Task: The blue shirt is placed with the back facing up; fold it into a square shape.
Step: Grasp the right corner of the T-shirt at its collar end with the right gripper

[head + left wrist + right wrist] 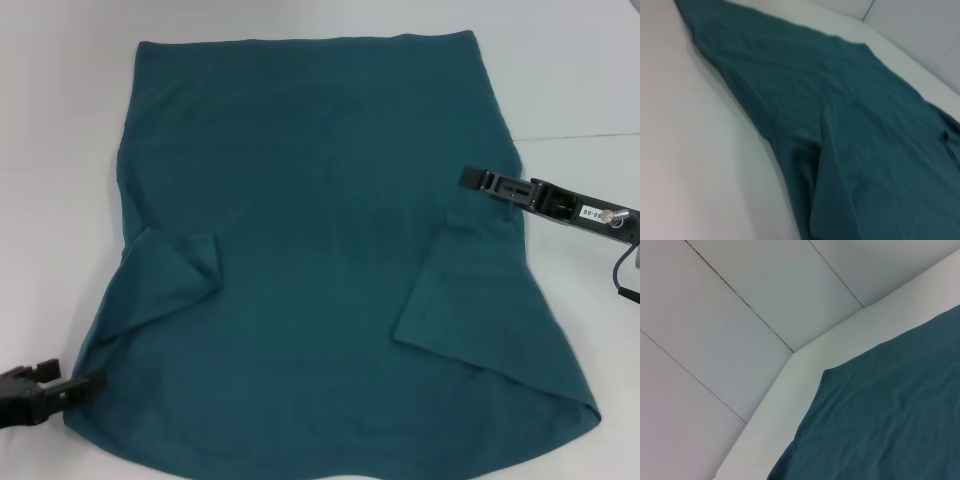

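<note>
blue shirt (pixel 320 230) flat on table (pixel 60 120), sleeves folded in

plain teal-blue shirt (pixel 320 220), white table (pixel 60 120), black claws

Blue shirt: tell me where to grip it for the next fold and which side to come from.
Probably grip the blue shirt at its side edges, each pincer coming in from its own side. Both sleeves already lie folded inward, so the edges are free; the left pincer and right pincer sit there.
</note>
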Controlling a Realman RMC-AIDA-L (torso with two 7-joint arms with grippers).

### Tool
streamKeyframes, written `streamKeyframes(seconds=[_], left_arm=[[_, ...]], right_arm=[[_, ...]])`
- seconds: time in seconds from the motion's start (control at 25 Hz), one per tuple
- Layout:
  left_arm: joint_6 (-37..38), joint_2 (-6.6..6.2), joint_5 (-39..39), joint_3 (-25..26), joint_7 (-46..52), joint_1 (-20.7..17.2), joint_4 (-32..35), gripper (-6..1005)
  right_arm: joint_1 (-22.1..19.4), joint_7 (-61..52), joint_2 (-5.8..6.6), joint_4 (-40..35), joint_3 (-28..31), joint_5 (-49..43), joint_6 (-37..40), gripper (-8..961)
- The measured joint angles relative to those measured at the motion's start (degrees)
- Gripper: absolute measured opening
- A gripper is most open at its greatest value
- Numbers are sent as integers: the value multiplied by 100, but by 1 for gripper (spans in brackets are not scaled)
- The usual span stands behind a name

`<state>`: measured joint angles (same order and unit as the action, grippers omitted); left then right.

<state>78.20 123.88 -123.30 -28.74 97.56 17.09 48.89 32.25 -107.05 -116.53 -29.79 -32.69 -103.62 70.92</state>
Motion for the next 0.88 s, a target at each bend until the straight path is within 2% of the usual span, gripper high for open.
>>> streamKeyframes(seconds=[0.52, 0.88], left_arm=[[661, -44, -469, 208, 313, -12, 204, 862], [683, -48, -645, 200, 454, -2, 201, 842]], right_arm=[[-4, 0, 8, 9, 0, 0, -46, 940], [-18, 0, 8, 9, 0, 0, -38, 940]])
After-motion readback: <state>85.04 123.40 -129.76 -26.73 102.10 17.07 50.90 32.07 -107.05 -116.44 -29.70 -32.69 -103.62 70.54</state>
